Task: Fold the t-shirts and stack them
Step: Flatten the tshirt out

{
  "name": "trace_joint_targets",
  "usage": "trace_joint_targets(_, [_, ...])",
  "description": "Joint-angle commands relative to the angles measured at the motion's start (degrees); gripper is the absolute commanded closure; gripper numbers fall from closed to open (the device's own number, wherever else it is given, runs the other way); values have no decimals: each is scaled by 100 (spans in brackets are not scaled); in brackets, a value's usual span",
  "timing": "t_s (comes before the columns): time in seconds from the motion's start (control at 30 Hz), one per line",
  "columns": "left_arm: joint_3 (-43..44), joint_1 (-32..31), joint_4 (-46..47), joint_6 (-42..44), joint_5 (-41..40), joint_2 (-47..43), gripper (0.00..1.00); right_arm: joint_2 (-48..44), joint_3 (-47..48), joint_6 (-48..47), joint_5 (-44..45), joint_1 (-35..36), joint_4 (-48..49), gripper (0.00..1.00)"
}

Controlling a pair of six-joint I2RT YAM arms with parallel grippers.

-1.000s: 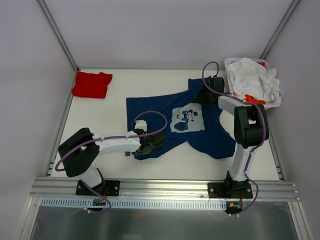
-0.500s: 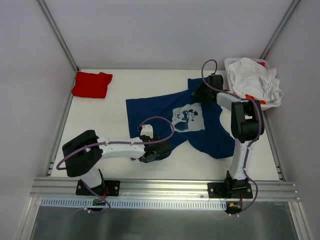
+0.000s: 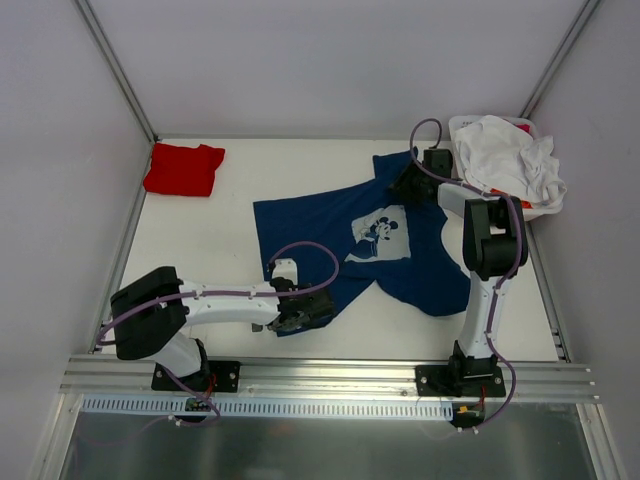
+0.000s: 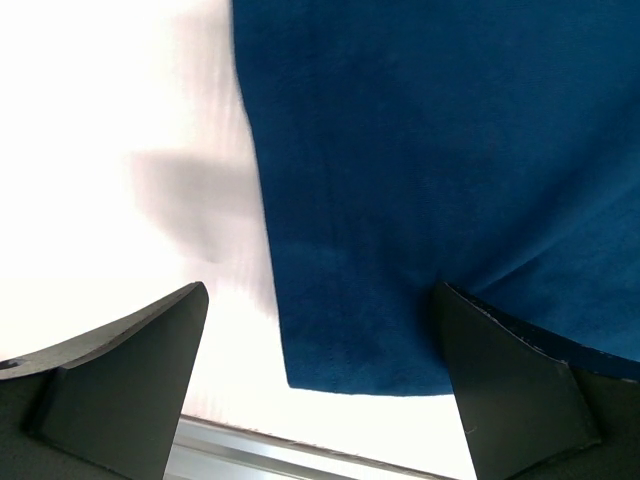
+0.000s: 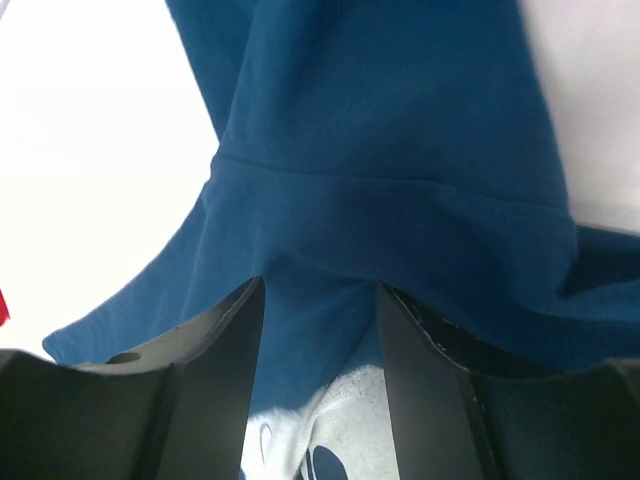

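The navy t-shirt [image 3: 340, 235] lies spread on the white table, its pale mouse print [image 3: 381, 231] facing up. My left gripper [image 3: 303, 315] stands wide open over the shirt's near-left corner [image 4: 360, 340], one finger on each side of it. My right gripper [image 3: 408, 186] is at the far sleeve, its jaws partly apart. Its fingertips [image 5: 250, 300] press down on the blue cloth [image 5: 400, 120], which spans the gap and creases around them. A folded red t-shirt [image 3: 183, 168] lies at the far left. White and orange t-shirts [image 3: 505, 165] are heaped at the far right.
The heap of shirts sits in a white bin [image 3: 462, 123] in the far right corner. An aluminium rail [image 3: 330, 375] runs along the near edge, close to the left gripper. Grey walls and slanted frame posts [image 3: 115, 65] bound the table.
My left gripper has drawn back toward the near edge, and the shirt's near-left corner now reaches closer to the rail. The right gripper has shifted slightly to the far right, and the print with it.
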Motion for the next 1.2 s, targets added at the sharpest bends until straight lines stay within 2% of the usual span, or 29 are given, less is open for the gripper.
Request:
trace_joint_targets(0.0, [-213, -116, -571, -189, 180, -211, 3, 348, 267, 18, 165, -287, -235, 48])
trace_joint_targets(0.17, [-362, -248, -676, -391, 259, -299, 3, 471, 698, 36, 323, -340, -542, 48])
trace_joint_targets(0.47, [-556, -512, -975, -743, 338, -458, 3, 1192, 2050, 106, 173, -542, -1228, 48])
trace_joint_targets(0.63, [-538, -530, -1107, -813, 312, -501, 2, 1351, 2386, 80, 51, -542, -1351, 48])
trace_joint_targets(0.87, [-109, -530, -1344, -805, -30, -590, 1, 535, 1746, -210, -160, -445, -1149, 48])
trace_joint_targets(1.17, [832, -460, -1916, -647, -1357, -976, 1, -1521, 498, -596, -609, -305, -947, 48])
